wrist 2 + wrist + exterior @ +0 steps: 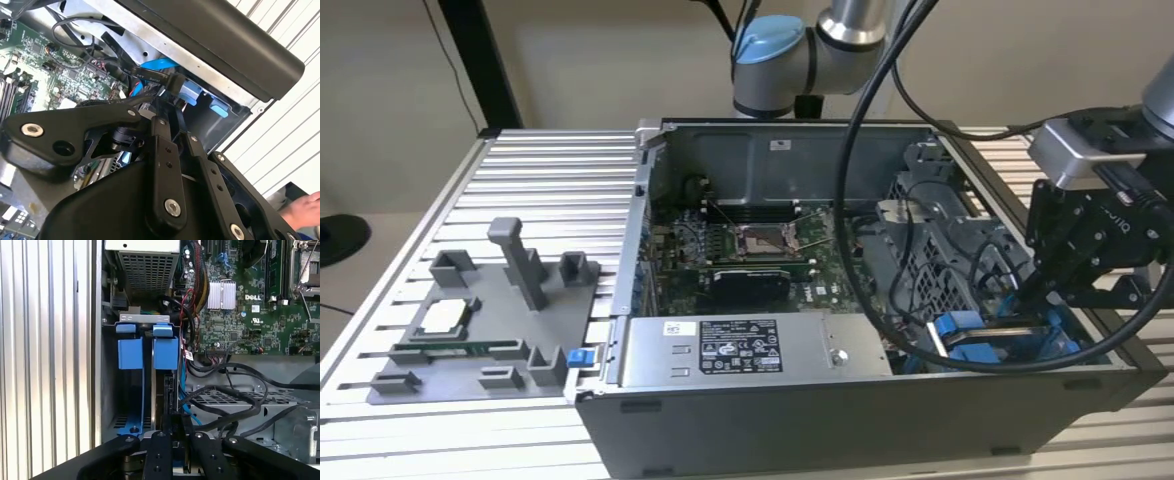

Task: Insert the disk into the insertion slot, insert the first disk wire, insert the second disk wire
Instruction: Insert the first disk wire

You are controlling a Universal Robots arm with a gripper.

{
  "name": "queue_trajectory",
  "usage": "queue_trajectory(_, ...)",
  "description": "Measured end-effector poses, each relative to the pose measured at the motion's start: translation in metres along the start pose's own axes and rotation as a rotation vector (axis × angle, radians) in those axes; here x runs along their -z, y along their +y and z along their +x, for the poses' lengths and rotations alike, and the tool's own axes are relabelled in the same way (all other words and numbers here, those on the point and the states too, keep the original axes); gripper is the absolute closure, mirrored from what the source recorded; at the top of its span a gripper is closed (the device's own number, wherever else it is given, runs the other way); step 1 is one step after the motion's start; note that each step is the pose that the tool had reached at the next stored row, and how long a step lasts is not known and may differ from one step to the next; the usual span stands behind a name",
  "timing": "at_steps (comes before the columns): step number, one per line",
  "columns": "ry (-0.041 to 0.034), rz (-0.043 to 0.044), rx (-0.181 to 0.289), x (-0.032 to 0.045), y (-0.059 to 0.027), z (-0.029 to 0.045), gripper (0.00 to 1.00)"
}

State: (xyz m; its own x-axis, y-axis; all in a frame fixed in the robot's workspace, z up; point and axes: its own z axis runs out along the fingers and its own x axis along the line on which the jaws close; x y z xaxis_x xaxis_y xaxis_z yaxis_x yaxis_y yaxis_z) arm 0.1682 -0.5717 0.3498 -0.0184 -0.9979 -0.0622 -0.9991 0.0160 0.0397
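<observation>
- Tips of the pincer (176,426) partly masked by its own black links in both wrist views; jaws drawn narrow, clamped on a black wire plug (172,82).
- Standing edge-on in the drive bay: the disk (165,355), at the corner of the case (854,420) toward the exterior view's right. Blue frame plain, label out of sight, metal body in shadow.
- Just beside it, a second blue frame (130,352).
- Crowding the bay, loose black cables (235,412); nearby, a green board (747,250) and a grey power box (720,350).
- Cut off at the second wrist view's edge, a person's hand (305,210).
- Well apart on the slatted table (547,170), a grey tray (480,330) of parts.

The second wrist view's edge crops a hand (304,210).
</observation>
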Motion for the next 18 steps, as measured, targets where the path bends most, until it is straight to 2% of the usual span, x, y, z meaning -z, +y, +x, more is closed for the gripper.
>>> queue_trajectory(12, -0.0008, 0.0012, -0.019, -0.0018, -0.0001, 0.0011, 1.00)
queue_trajectory(18, -0.0025, 0.0040, -0.064, -0.0017, -0.0001, 0.0017, 1.00)
